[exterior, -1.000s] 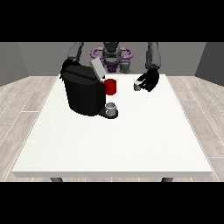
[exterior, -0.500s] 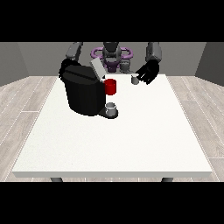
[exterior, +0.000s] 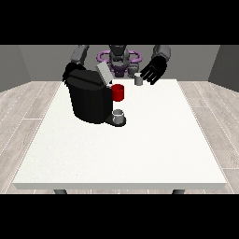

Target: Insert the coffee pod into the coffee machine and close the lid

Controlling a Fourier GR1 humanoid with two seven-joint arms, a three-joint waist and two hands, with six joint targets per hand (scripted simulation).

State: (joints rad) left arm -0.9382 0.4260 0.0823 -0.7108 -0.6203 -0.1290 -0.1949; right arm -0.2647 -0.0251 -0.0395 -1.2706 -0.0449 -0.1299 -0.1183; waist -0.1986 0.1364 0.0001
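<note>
Setting: plain indoor test room, possibly a lab or demonstration space. Evidence: large white table [exterior: 140, 154] on dark legs, occupying most of the floor in front of the hand at the view's right [exterior: 154, 72]; pale wood-plank flooring [exterior: 28, 100] to either side; bare grey walls [exterior: 37, 60] behind the robot [exterior: 119, 58]. Furnishing: black coffee machine [exterior: 89, 100] on the table, beside the hand at the view's left.

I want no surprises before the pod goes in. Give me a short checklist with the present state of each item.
1. Coffee pod in the hand at the view's right: ok, at its fingertips, off the table.
2. Coffee machine lid raised: ok.
3. Pod over the machine's opening: not ok, off to the side.
4. Cup under the spout: ok.
5. Hand at the view's left: cannot tell, hidden behind the machine.
</note>
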